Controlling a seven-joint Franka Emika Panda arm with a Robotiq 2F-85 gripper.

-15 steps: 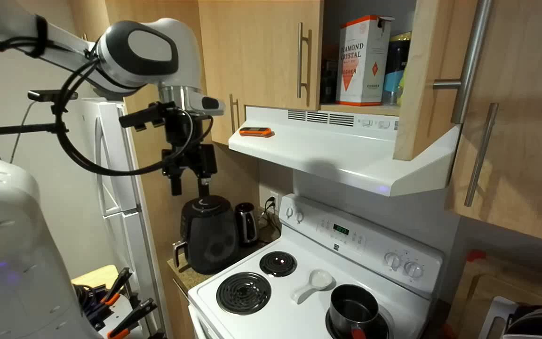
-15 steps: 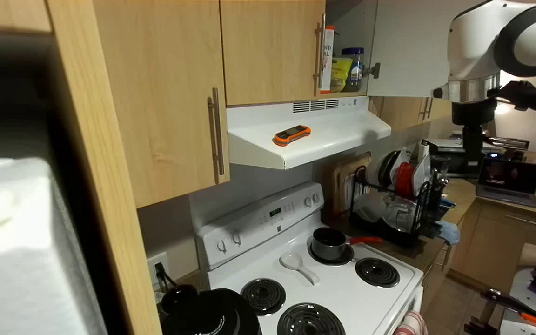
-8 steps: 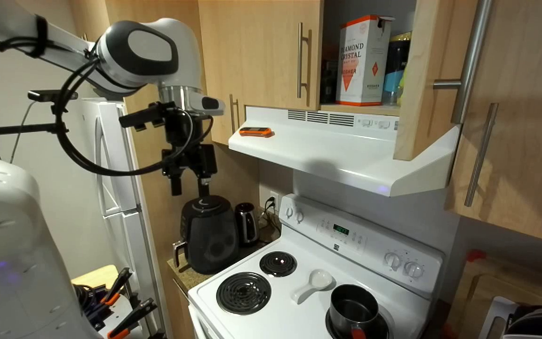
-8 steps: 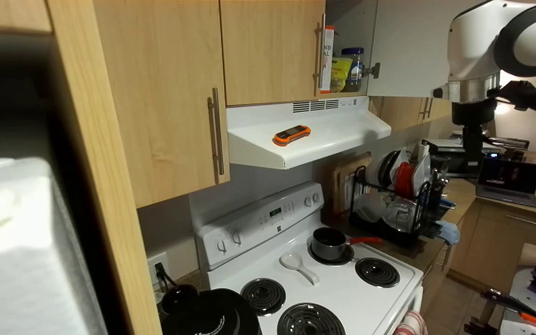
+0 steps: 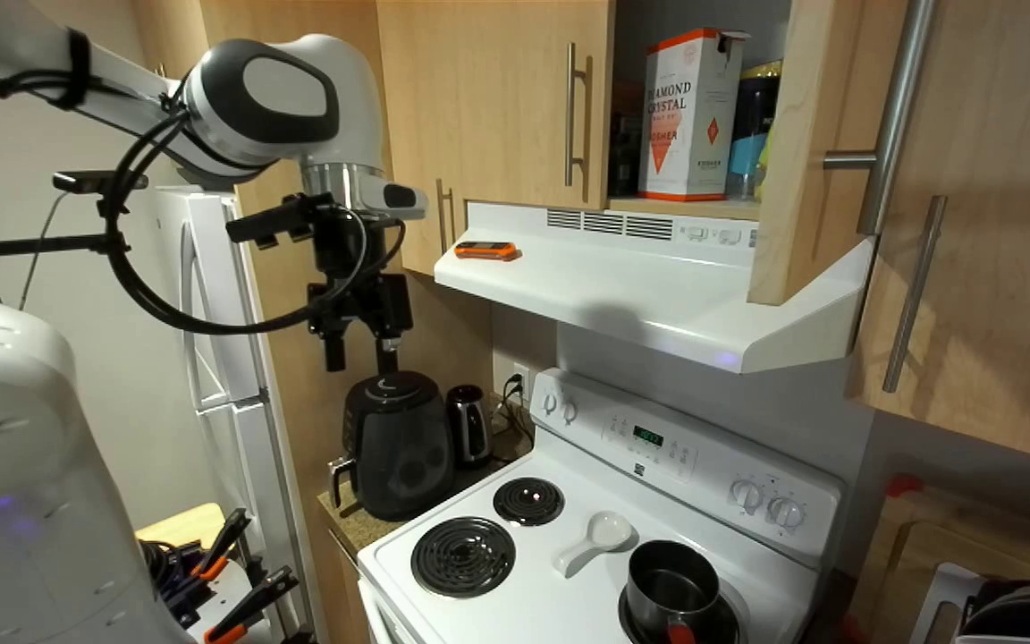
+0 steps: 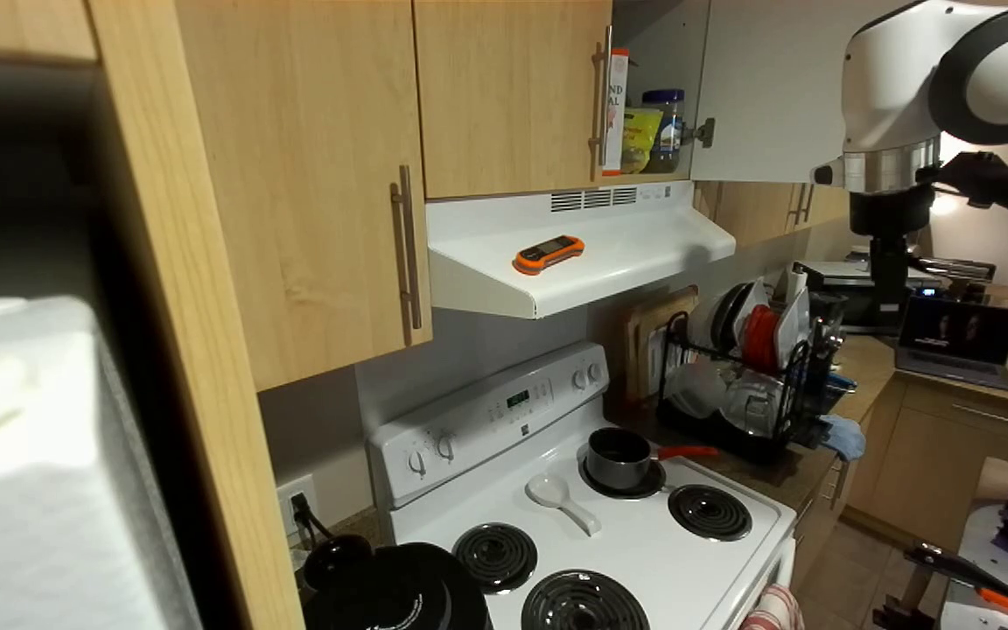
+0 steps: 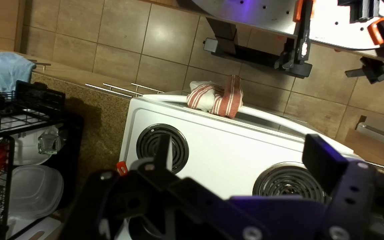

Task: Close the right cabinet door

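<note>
The right cabinet door [image 5: 823,197] stands open above the range hood in an exterior view, seen by its edge and light-wood face, with its silver bar handle [image 5: 898,125] towards the right. In an exterior view its pale inner side [image 6: 771,96] shows, swung out from the hinge and partly behind the arm. The twin door [image 5: 497,98] beside it is shut. My gripper [image 5: 361,358] points down, lower than the door and apart from it; it also shows in an exterior view [image 6: 889,289]. In the wrist view the gripper [image 7: 242,153] has its fingers wide apart with nothing between them. The door is out of the wrist view.
A salt box [image 5: 689,116] and jars stand in the open cabinet. An orange device [image 5: 485,250] lies on the range hood [image 5: 622,277]. Below are the stove [image 5: 551,608] with a pot [image 5: 671,586], an air fryer [image 5: 397,447] and a dish rack [image 6: 731,359].
</note>
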